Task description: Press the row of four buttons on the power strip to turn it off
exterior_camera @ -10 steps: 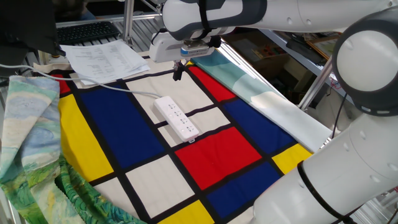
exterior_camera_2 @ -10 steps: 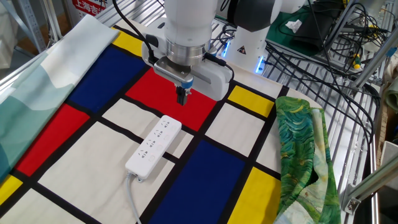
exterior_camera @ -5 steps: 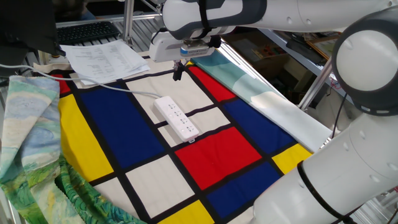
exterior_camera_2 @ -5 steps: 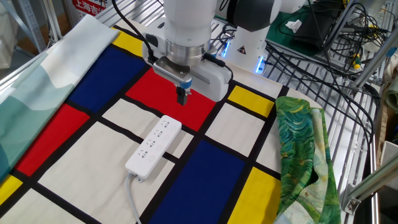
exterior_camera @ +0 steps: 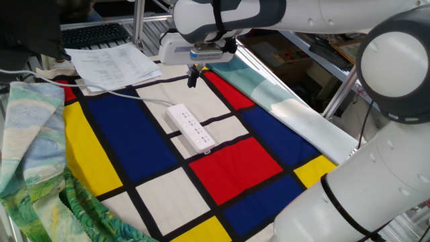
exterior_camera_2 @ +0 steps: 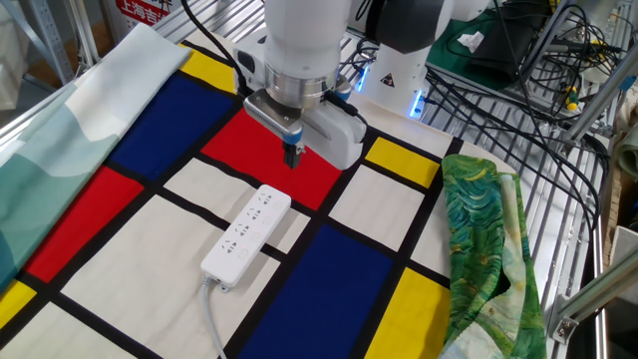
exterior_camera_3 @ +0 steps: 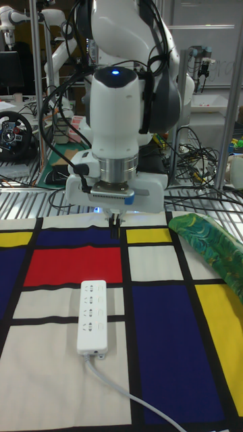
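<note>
On the checked cloth (exterior_camera_2: 329, 269) of red, blue, yellow and white panels lies the power strip (exterior_camera_2: 246, 235), flat across a white panel and over a black dividing line, its white cable (exterior_camera_2: 213, 317) leaving the near end in the other fixed view. Along its top face runs the row of sockets with the four buttons (exterior_camera_3: 100, 307) beside them, too small to tell their position. Above and beyond the far end of the strip hangs the gripper (exterior_camera_2: 293, 155), pointing straight down over the red panel, well clear of the cloth and not touching the strip. Its dark fingertips (exterior_camera_3: 114, 228) sit so close together that no gap shows between them in any view; they hold nothing. A stack of white papers (exterior_camera: 111, 64) rests at the far left corner in one fixed view, near the cable. Green patterned fabric (exterior_camera_2: 483, 249) is bunched along the right edge of the cloth, beside the yellow panels.
</note>
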